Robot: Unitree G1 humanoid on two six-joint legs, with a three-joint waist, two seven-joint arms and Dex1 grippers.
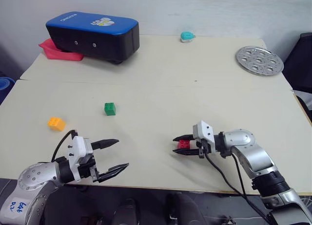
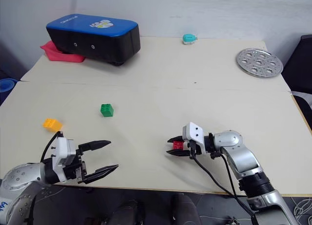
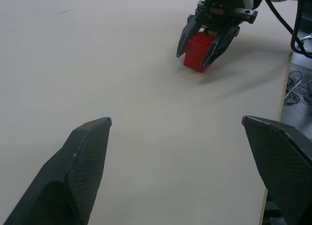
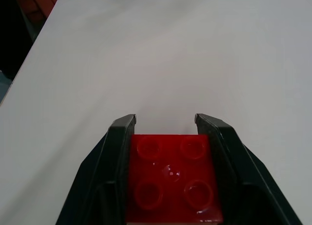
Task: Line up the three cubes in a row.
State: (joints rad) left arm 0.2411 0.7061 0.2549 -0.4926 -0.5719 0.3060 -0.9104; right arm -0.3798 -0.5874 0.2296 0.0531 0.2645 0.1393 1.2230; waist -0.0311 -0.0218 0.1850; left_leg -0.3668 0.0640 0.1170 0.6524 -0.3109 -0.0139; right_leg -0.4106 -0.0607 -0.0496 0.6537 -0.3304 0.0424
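Row unformed: red cube (image 1: 184,144) clamped between right gripper (image 1: 181,144) fingers near table's front edge; green cube (image 1: 110,108), orange-yellow cube (image 1: 56,123) lie apart; left gripper (image 1: 116,156) spread wide, empty.

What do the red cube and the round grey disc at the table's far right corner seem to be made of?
Red cube: likely moulded plastic, glossy; small highlights glint on its four studs, and it sits between the right gripper fingers. Grey disc: probably metal, dull silver sheen with round holes or dimples; coated plastic can't be ruled out.
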